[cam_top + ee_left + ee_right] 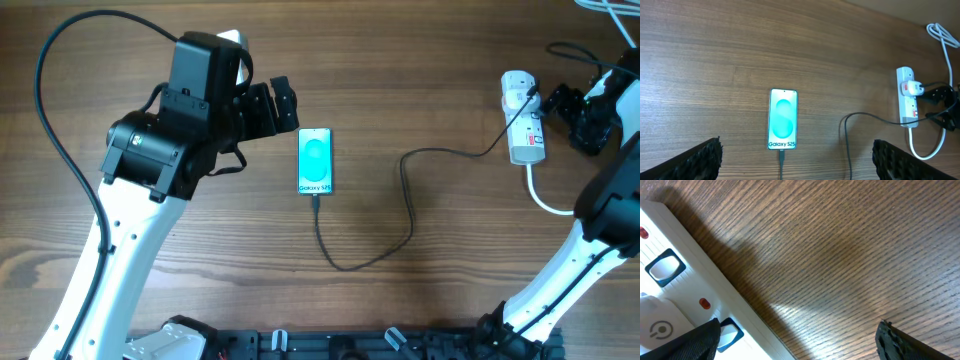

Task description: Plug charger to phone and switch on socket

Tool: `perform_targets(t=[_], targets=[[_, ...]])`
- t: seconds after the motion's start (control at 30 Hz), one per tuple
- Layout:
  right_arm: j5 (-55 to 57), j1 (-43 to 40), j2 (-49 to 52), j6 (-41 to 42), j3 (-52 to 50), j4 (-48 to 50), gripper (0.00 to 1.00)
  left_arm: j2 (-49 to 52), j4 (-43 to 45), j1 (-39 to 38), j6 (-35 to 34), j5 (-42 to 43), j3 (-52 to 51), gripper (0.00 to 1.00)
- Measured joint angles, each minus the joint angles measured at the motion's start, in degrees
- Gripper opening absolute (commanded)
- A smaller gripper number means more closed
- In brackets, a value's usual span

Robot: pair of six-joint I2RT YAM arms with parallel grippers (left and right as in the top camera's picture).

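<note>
The left gripper (pixel 275 108) hangs with its jaws spread wide, holding nothing. The phone (pixel 315 160) lies flat on the table (pixel 420 60) well below it, at about 4 o'clock, its screen lit cyan. The charger (pixel 408 205) meets the phone's 6 o'clock edge, loops over the wood and runs to the socket (pixel 523 120), far out at the table's 2 o'clock. The right gripper (pixel 570 118), jaws likewise apart and empty, sits just beside the socket, which lies at its 9 o'clock. The right wrist view shows the strip's rocker switches (pixel 662 267) close by.
</note>
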Motion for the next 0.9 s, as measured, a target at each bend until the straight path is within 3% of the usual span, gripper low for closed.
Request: perform_targets(t=[0.9], targets=[[0.1, 0.5, 0.0, -0.2, 0.1, -1.6, 1.0, 0.0, 0.0, 0.0, 0.0, 0.0, 0.0, 1.0]])
